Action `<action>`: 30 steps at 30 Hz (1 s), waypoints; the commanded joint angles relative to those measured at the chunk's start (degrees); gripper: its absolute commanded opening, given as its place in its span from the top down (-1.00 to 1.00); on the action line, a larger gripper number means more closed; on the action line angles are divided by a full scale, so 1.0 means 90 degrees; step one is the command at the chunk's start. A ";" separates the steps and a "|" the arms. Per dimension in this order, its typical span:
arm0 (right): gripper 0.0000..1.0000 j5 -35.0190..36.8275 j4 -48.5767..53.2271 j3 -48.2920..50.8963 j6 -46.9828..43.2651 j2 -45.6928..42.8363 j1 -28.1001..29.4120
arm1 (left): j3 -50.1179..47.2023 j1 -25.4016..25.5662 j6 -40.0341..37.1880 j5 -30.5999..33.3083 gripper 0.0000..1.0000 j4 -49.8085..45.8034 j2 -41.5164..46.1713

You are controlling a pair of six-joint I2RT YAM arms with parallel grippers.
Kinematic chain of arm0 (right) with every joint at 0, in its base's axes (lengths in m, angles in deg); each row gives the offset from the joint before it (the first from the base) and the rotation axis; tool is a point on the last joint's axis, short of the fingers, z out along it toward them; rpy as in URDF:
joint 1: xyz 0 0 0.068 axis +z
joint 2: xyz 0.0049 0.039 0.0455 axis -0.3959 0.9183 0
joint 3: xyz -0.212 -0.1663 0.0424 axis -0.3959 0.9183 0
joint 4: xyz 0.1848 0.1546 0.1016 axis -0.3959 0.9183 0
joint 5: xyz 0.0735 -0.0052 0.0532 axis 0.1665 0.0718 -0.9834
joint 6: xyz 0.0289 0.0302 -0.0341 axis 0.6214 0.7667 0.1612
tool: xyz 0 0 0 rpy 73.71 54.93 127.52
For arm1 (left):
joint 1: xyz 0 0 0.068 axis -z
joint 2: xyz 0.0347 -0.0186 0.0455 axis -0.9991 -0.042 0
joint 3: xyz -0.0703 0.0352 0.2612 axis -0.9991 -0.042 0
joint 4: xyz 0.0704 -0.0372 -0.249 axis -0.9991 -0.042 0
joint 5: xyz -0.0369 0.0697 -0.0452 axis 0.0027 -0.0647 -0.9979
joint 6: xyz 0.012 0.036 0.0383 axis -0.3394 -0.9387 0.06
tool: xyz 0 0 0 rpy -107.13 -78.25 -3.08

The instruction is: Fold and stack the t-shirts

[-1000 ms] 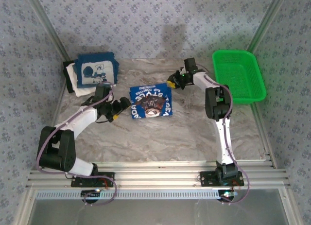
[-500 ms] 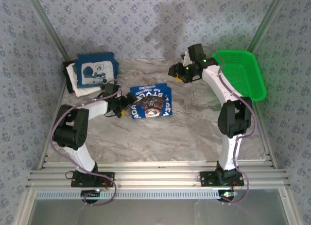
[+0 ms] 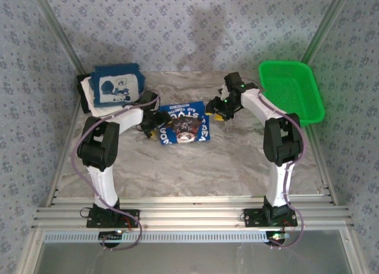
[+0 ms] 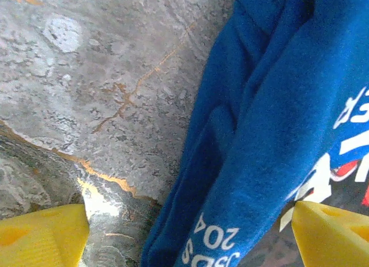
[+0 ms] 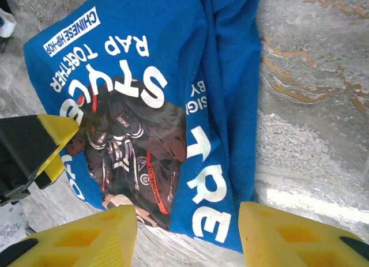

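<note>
Top view: folded blue tee (image 3: 183, 125) at centre of table (image 3: 195, 161); left end effector (image 3: 151, 123) at its 9 o'clock edge, right end effector (image 3: 217, 111) at 2 o'clock; stack (image 3: 113, 90) toward 10 o'clock, nearer the left arm. Left wrist: jaws released wide, straddling the tee's edge. Right wrist: jaws released, astride the opposite edge, nothing gripped.

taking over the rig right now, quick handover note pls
Left tool: open, straddling the left edge of the blue shirt.
Right tool: open, over its right edge.
Navy shirt lies on the white shirts, back left corner.
Done: blue shirt folded, lying at table centre.
Left: grip it and set it on that stack.
</note>
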 commanded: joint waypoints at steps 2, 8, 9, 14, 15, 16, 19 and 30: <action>-0.05 -0.0228 0.0148 0.0143 -0.0127 -0.0647 -0.0108 | 0.0620 0.0698 -0.0221 -0.0950 -0.75 0.1214 -0.1004; -0.05 -0.0484 0.0159 0.0569 -0.0140 -0.1359 -0.0322 | 0.1524 0.0901 -0.0558 -0.0981 -0.54 0.0624 -0.1529; -0.05 -0.0525 0.0154 0.0623 -0.0140 -0.1452 -0.0337 | 0.1811 0.0957 -0.0667 -0.1011 -0.47 0.0460 -0.1660; -0.05 -0.0670 0.0226 0.0862 -0.0185 -0.1817 -0.0423 | 0.2962 0.1251 -0.1094 -0.0994 -0.21 -0.0471 -0.2346; -0.05 -0.0704 0.0231 0.0912 -0.0178 -0.1880 -0.0452 | 0.3118 0.1294 -0.1138 -0.0939 -0.15 -0.0648 -0.2447; -0.05 -0.0732 0.0232 0.0961 -0.0177 -0.1942 -0.0464 | 0.3211 0.1321 -0.1172 -0.0906 -0.08 -0.0783 -0.2523; -0.05 -0.0808 0.0217 0.1149 -0.0171 -0.2124 -0.0532 | 0.3325 0.1329 -0.1234 -0.0648 0.20 -0.1114 -0.2591; -0.76 -0.2129 -0.1010 0.2076 0.0213 -0.3041 -0.0789 | 0.4740 0.1301 -0.3051 0.1947 1.00 -0.3204 -0.1727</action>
